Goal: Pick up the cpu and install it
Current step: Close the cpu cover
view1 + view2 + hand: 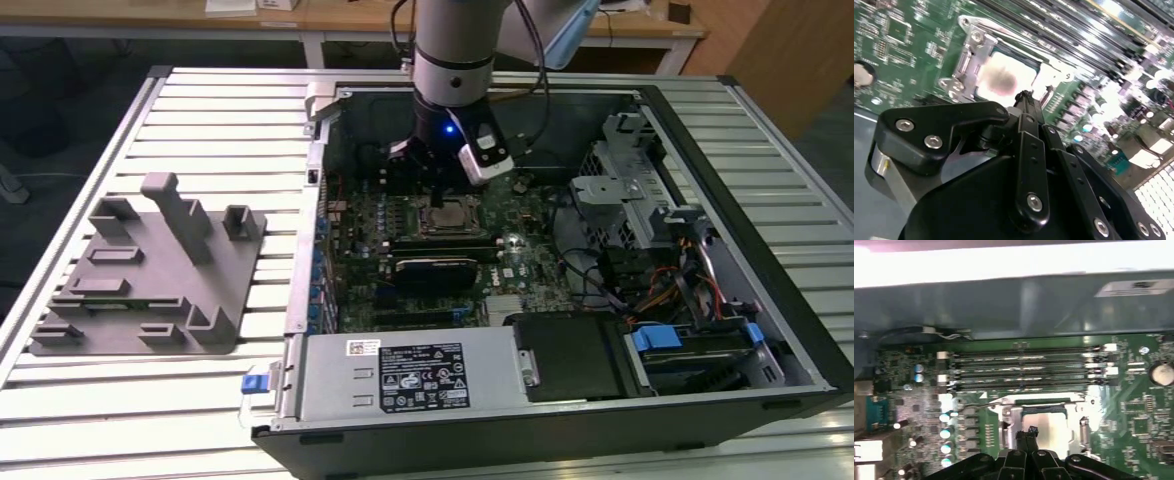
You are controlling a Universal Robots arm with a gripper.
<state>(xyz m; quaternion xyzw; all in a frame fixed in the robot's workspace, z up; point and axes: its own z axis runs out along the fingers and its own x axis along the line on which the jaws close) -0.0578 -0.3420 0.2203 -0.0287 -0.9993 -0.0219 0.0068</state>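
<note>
Fingertips of my black claw (1025, 96) are pressed together, pinching nothing, just above the small flat square silvery-grey cpu (1004, 79) in the second wrist view. The chip lies inside the silver metal socket frame (970, 40) on the green motherboard (899, 35). To seat well, I judge, it must lie flat and square; any touch should be straight down and light, never sideways.

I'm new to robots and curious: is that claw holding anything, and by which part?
Nothing, it seems: the gripper is shut above the cpu, which lies in its socket.
</note>
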